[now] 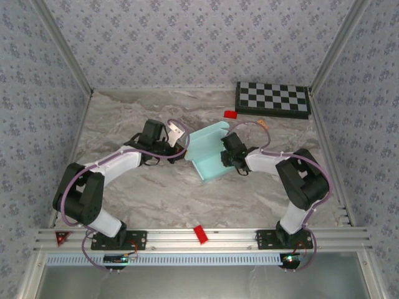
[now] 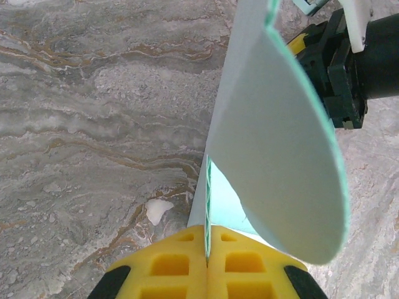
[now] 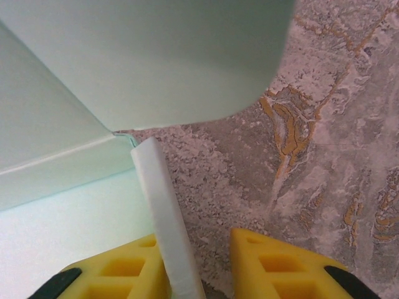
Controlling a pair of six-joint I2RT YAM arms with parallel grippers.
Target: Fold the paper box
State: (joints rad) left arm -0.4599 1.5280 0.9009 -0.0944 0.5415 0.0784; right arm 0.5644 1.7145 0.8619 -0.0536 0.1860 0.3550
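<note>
On the bench (image 1: 156, 193), midway between the arms, the paper box (image 1: 209, 152) is lying partly erected, with its walls standing. The left end effector (image 2: 207, 244) is clenching one upright panel. The right end effector (image 3: 198, 243) is straddling a narrow side wall (image 3: 159, 205), fingers apart, not pinching. Judged step: raising the sides. The next move is calling for closing on that wall and creasing it inward without dragging the sheet.

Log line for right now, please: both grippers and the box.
left gripper: shut on paper box edge | right gripper: open, astride a raised flap | state: partly folded, on table
</note>
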